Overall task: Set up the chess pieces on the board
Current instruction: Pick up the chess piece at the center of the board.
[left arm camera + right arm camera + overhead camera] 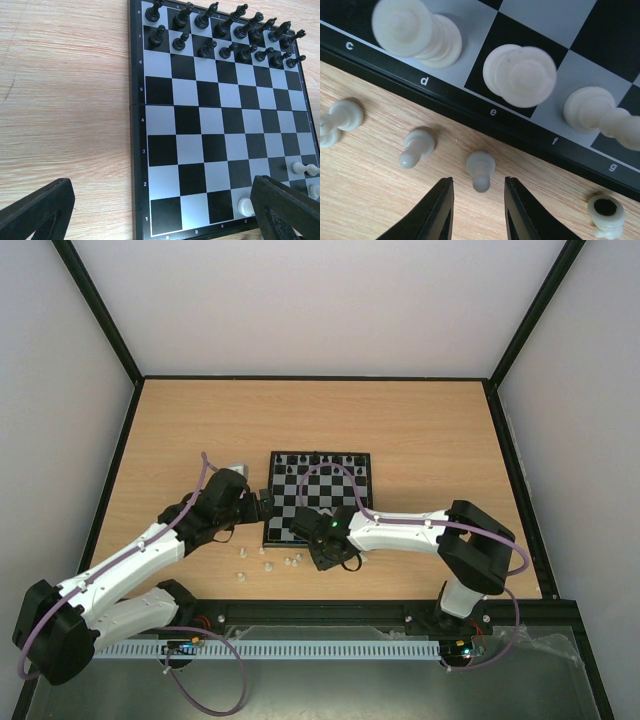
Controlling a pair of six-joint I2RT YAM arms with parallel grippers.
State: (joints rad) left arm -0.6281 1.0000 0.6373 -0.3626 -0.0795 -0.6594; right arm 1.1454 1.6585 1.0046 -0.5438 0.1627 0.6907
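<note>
Board (457, 97) edge reads c to g; right fingers (439, 216) slightly apart behind a pawn (481, 169), left fingers (36, 212) wide, both empty.

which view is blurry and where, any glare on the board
right wrist: the white piece on d is soft, while the pawn by the fingers is sharper; left wrist: board sharp, no hard glare; top external: even light.

White pawn (481, 171) standing between parted jaws (not gripped), board (492, 113) edge beyond.
</note>
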